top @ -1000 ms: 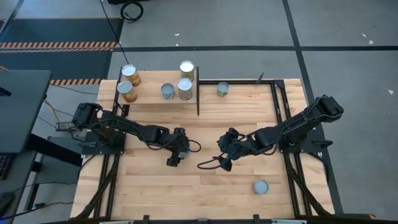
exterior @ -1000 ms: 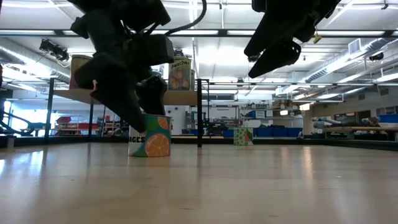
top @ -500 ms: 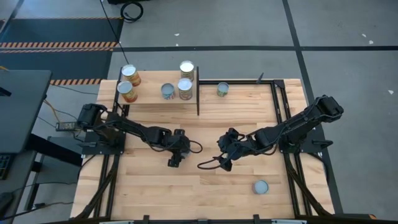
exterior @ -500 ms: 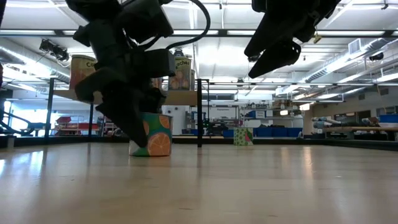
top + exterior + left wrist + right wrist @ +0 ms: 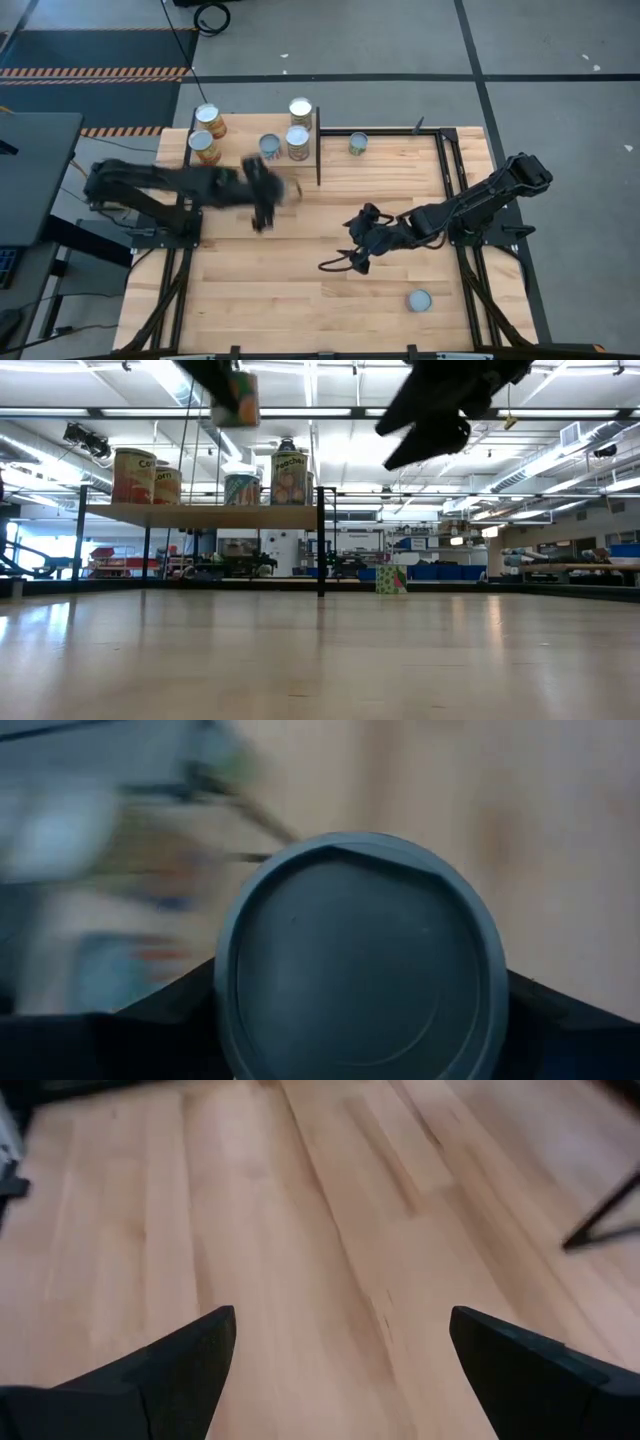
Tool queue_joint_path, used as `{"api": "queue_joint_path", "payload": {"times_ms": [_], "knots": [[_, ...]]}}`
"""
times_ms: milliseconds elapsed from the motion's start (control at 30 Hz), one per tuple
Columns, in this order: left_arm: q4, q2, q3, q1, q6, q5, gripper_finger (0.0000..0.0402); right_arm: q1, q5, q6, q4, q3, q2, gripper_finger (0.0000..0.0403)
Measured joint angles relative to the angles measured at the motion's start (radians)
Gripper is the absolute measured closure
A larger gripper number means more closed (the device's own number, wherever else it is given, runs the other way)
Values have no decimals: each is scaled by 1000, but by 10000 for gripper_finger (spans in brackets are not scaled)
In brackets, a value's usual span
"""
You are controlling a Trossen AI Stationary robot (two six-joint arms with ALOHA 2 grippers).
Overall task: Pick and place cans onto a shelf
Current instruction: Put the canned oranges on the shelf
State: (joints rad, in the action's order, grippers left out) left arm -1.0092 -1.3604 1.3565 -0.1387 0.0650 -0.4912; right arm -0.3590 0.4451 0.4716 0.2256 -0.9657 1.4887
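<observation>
My left gripper (image 5: 266, 197) is shut on an orange-labelled can (image 5: 236, 398) and holds it high over the table, just in front of the shelf (image 5: 240, 160). The can's grey round end (image 5: 360, 960) fills the left wrist view. Several cans stand on the shelf board (image 5: 200, 515), among them two orange ones (image 5: 208, 121) at its left end and a tall one (image 5: 290, 477) at its right end. My right gripper (image 5: 358, 250) is open and empty above the table's middle, and also shows in the right wrist view (image 5: 340, 1360). My left gripper holds the can between its two fingers (image 5: 150, 1020), which stand on opposite sides of the can's wall just below its round end (image 5: 250, 1020). The fingers come from above, along the can. The can hangs roughly upright, lifted clear and higher than the shelf board.
A green-labelled can (image 5: 358, 143) stands on the table to the right of the shelf, near the far edge. A blue-topped can (image 5: 419, 300) stands near the front right. The shelf's black upright post (image 5: 321, 540) marks its right end.
My left gripper has risen fast with the orange-labelled can and swung toward the table's far edge and the shelf. The can stood on the table a second ago and now hangs well above it.
</observation>
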Motion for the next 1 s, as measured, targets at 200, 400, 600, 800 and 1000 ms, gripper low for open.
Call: {"api": "queue_joint_path", "payload": {"times_ms": [200, 400, 600, 800, 1000], "knots": [[-37, 61, 135, 263, -129, -29, 118, 64, -173, -125, -31, -47, -2, 28], [85, 50, 170, 572, -265, 131, 118, 155, -270, -273, 20, -124, -3, 29], [148, -44, 170, 848, -333, 371, 118, 256, -285, -364, 72, -169, -6, 30], [193, -212, 241, 930, -427, 492, 118, 336, -358, -358, 130, -172, -6, 30], [6, -344, 395, 966, -495, 552, 118, 381, -368, -334, 184, -172, -6, 30]]}}
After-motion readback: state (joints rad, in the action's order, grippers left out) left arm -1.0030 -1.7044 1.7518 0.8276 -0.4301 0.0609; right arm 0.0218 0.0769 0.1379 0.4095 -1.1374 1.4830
